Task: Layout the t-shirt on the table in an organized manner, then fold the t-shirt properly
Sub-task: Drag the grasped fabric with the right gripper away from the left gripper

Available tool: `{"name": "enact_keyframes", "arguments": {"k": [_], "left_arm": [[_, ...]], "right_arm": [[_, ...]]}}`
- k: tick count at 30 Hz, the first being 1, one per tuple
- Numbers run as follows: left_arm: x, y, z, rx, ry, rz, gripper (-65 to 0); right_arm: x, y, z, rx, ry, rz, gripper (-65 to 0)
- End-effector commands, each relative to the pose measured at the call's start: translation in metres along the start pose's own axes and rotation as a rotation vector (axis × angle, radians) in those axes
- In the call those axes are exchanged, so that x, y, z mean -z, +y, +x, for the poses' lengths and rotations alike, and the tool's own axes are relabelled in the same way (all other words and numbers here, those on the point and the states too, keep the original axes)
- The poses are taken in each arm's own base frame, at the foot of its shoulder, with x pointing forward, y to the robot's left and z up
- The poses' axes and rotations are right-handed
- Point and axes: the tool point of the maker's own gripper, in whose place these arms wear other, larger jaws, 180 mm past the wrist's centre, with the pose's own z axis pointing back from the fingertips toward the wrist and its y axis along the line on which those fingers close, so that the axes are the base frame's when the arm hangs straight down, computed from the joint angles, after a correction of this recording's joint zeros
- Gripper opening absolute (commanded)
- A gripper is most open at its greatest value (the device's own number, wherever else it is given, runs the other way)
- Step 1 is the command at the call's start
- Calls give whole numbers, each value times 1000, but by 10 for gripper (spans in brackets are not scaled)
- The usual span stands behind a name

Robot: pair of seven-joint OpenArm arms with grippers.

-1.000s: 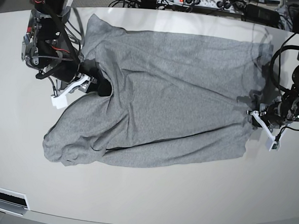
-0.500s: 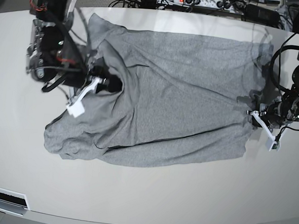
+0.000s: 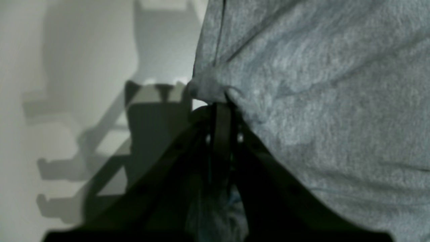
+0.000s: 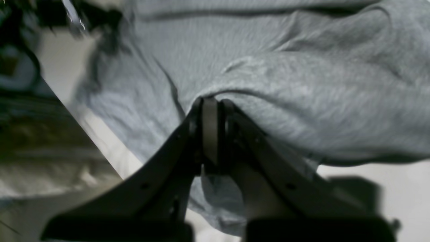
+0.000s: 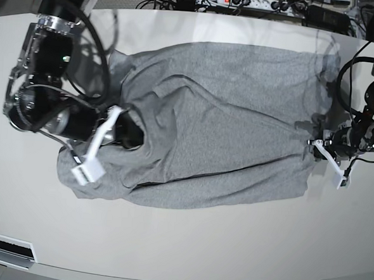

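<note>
Fingers (image 3: 220,111) of the left gripper and right gripper (image 4: 213,107) both pinch the t-shirt (image 5: 220,123) on the table (image 5: 186,254).

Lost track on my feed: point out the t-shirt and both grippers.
t-shirt (image 5: 227,111), base view, middle of the grey cloth.
left gripper (image 3: 220,106), left wrist view, closed tips pinching the hem.
right gripper (image 4: 211,104), right wrist view, closed tips clamping a fold.
</note>
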Motion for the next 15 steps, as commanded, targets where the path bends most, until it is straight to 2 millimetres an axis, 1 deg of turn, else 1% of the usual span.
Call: {"name": "enact_keyframes", "arguments": {"k": [1,5,7,8,10,15], "left_arm": [[-4,4,7,8,-1,3,-650],[-4,-3,8,33,-4,-33,-650],[-4,-4,8,37,-3,-39,-650],[-5,-4,8,37,-4,-38,-650],[-5,-4,9,37,-4,-38,-650],[-4,-4,10,36,-15,-39,-650]], "right_arm": [[-2,7,18,-62,-40,4,-650],[3,16,18,-205,47,-65,-650],[1,10,17,-250,70,-129,-650],[-2,1,15,-259,91,-181,-650],[-11,-25,9,-228,139,-314,-650],[-54,-90,-11,-138,234,-682,-650]]}}
